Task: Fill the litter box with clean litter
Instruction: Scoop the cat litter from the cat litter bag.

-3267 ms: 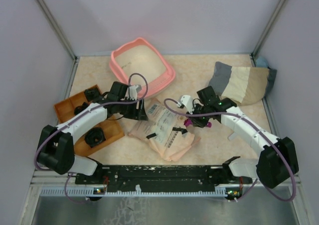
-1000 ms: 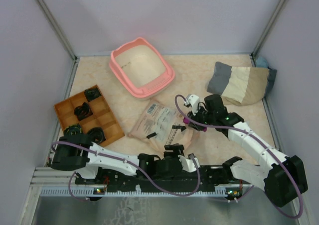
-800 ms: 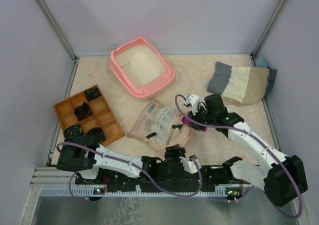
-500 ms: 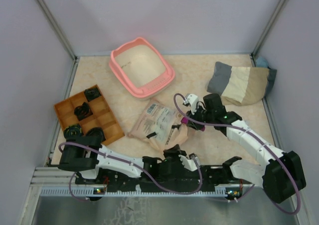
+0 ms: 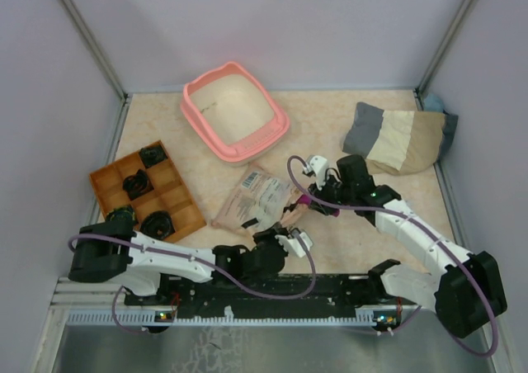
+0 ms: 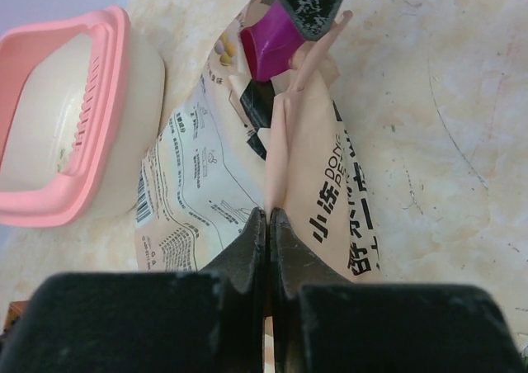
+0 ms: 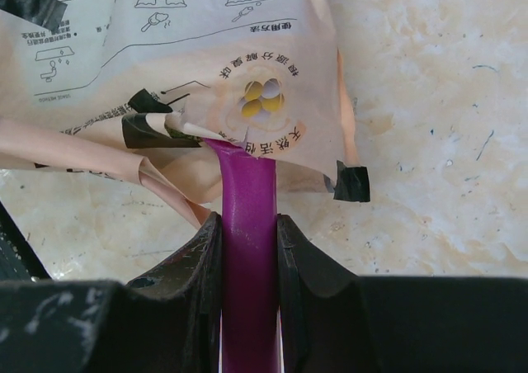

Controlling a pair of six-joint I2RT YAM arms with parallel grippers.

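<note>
Our left gripper (image 6: 268, 218) pinches shut on the creased beige paper bag (image 6: 198, 175). Our right gripper (image 7: 247, 224) clamps the glossy magenta plastic scoop (image 7: 247, 187), which points lengthwise into the bag. The round-cornered salmon-pink plastic litter box (image 5: 239, 148) sits upright, askew.

The beige printed paper bag (image 6: 330, 183) carries all the print that can be read. In the left wrist view, black Latin capitals (image 6: 341, 160) spelling "DONG" run along its fold, with a second line beginning "PE" beside them. Large Chinese characters (image 6: 334, 233) follow, partly folded away. A barcode (image 6: 147, 204) stands near one edge, its digits too small to read. In the right wrist view, a ring of upside-down characters (image 7: 264, 146) circles a round window (image 7: 262, 99). The small print beside the instruction drawings (image 7: 165, 6) is illegible.
</note>
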